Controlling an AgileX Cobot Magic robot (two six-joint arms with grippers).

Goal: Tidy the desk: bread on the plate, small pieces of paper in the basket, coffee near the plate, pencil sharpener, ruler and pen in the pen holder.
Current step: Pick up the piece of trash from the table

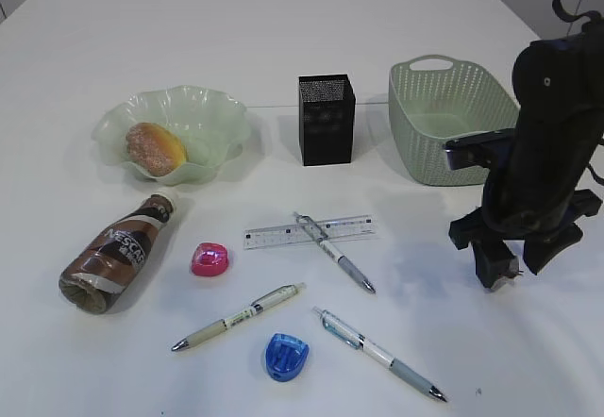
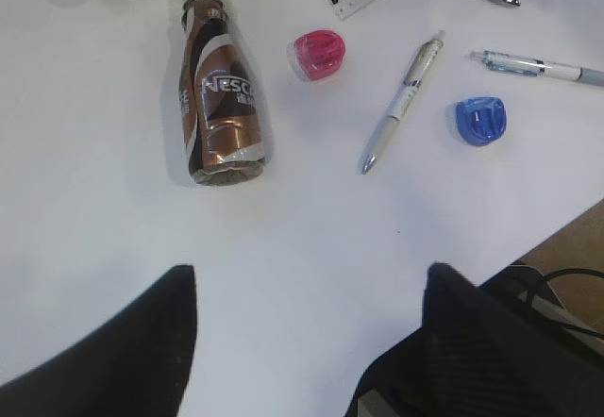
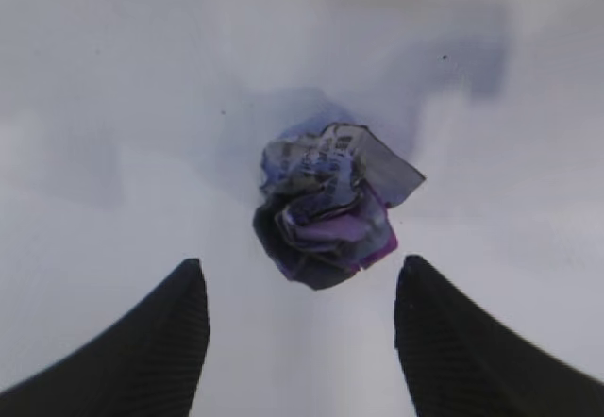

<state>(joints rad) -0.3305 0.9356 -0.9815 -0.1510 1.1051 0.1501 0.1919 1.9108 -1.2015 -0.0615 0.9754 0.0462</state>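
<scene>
White desk [image 1: 283, 40], seen from its near edge. Bread [image 1: 156, 148] lies in the plate [image 1: 219, 115] toward the left edge; coffee [image 1: 118, 252] lies toppled just in front of it. Holder [image 1: 327, 120] and basket [image 1: 444, 134] stand mid-desk. Ruler [image 1: 283, 234] lies under one of three pens [image 1: 334, 252] (sharpeners pink [image 1: 209, 259] and blue [image 1: 286, 356] nearby). Right gripper [image 3: 300, 318], fingers spread, hovers over a crumpled paper [image 3: 326, 205] near the right edge, not gripping. Left gripper [image 2: 307, 327] is spread and empty.
</scene>
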